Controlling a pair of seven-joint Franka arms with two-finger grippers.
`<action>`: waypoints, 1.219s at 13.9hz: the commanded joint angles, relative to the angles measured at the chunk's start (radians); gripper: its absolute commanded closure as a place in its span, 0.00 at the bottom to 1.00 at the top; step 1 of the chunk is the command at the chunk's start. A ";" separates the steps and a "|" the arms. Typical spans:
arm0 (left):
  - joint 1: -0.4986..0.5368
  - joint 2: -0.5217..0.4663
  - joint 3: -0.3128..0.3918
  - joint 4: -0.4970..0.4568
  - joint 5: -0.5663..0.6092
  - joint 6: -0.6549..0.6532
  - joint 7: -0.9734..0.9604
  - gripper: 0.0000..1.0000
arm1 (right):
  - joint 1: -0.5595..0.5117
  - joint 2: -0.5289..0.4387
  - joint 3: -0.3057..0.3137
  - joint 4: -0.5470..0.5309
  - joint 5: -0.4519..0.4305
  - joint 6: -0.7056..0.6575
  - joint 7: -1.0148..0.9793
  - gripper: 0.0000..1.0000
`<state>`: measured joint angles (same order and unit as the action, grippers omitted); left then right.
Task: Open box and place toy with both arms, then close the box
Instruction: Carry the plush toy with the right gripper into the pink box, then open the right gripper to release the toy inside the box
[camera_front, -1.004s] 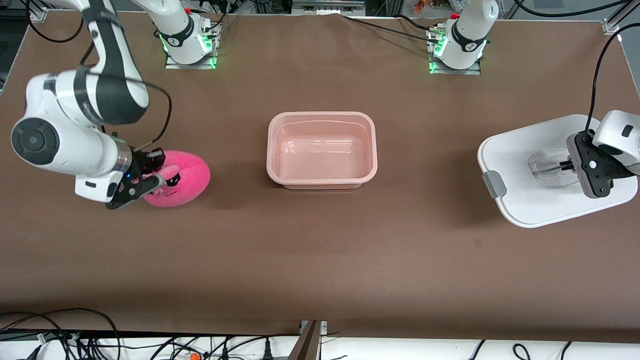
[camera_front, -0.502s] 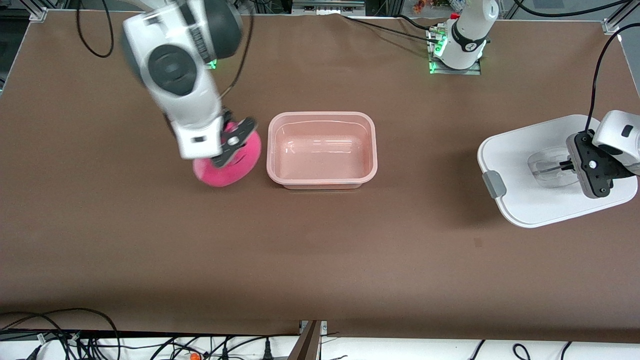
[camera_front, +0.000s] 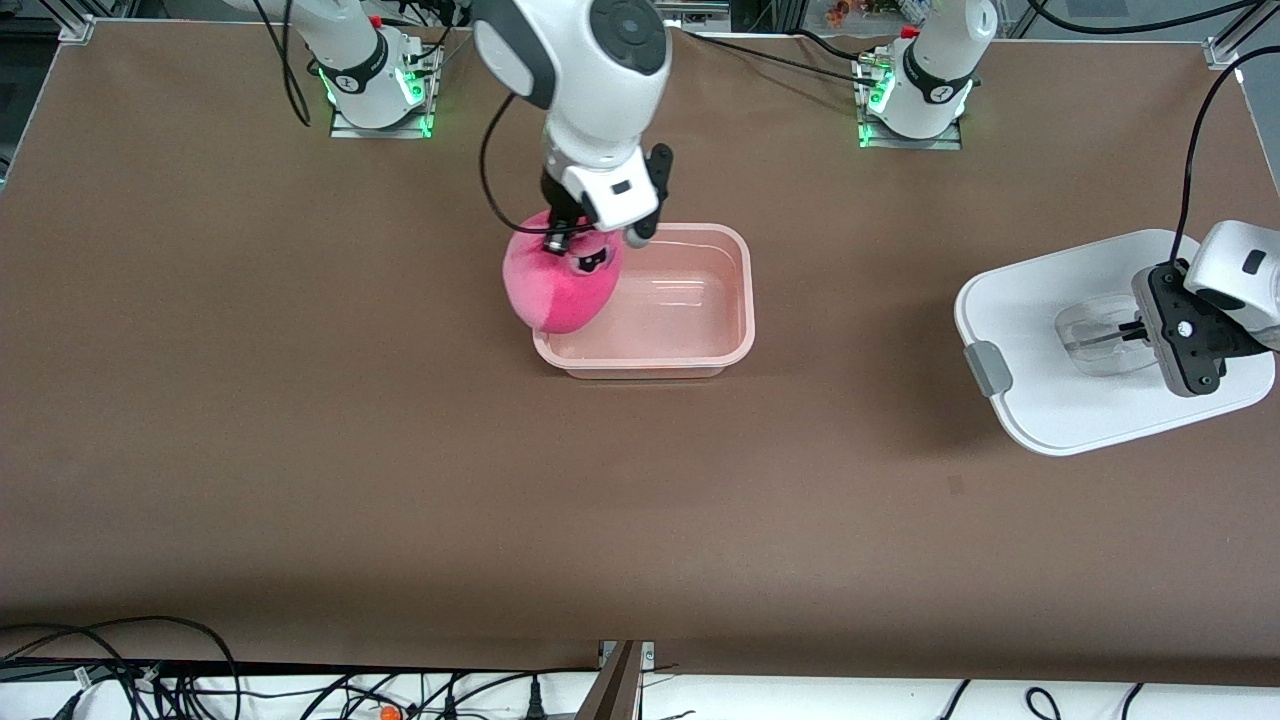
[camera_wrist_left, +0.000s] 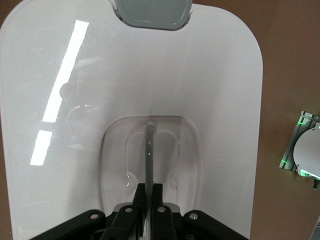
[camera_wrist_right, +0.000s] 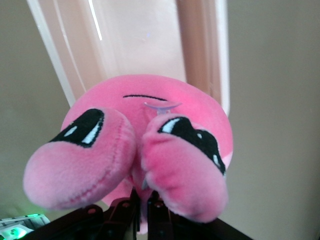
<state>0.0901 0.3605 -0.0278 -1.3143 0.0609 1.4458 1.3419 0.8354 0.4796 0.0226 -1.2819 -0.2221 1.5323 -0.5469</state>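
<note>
The open pinkish tub (camera_front: 720, 345) stands mid-table with no lid on it. My right gripper (camera_front: 585, 240) is shut on the hot-pink plush toy (camera_front: 560, 285) and holds it in the air over the tub's end nearest the right arm. The right wrist view shows the toy (camera_wrist_right: 150, 150) hanging from the pinched fingers (camera_wrist_right: 142, 212) above the tub's rim (camera_wrist_right: 200, 45). The white lid (camera_front: 1040, 330) is held in the air above the table toward the left arm's end. My left gripper (camera_front: 1140, 330) is shut on its clear centre handle (camera_wrist_left: 148, 150).
A grey clip (camera_front: 988, 368) sits on the lid's edge; the same clip (camera_wrist_left: 152, 12) shows in the left wrist view. Both arm bases (camera_front: 375, 80) stand at the table's back edge. Cables hang along the front edge.
My right arm lifted the toy from the table near the right arm's end and carried it to above the tub's end. The left arm and the lid have not moved.
</note>
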 joint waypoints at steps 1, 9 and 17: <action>-0.006 0.002 -0.001 0.021 0.025 -0.019 0.011 1.00 | 0.036 0.071 -0.013 0.076 -0.017 -0.017 -0.051 1.00; -0.003 0.002 -0.001 0.021 0.025 -0.019 0.013 1.00 | 0.068 0.163 -0.015 0.082 -0.025 0.048 -0.050 1.00; -0.006 0.002 -0.001 0.021 0.023 -0.019 0.014 1.00 | 0.070 0.228 -0.023 0.090 -0.069 0.120 -0.041 1.00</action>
<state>0.0900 0.3605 -0.0281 -1.3143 0.0610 1.4458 1.3419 0.8918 0.6808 0.0086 -1.2293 -0.2762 1.6586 -0.5836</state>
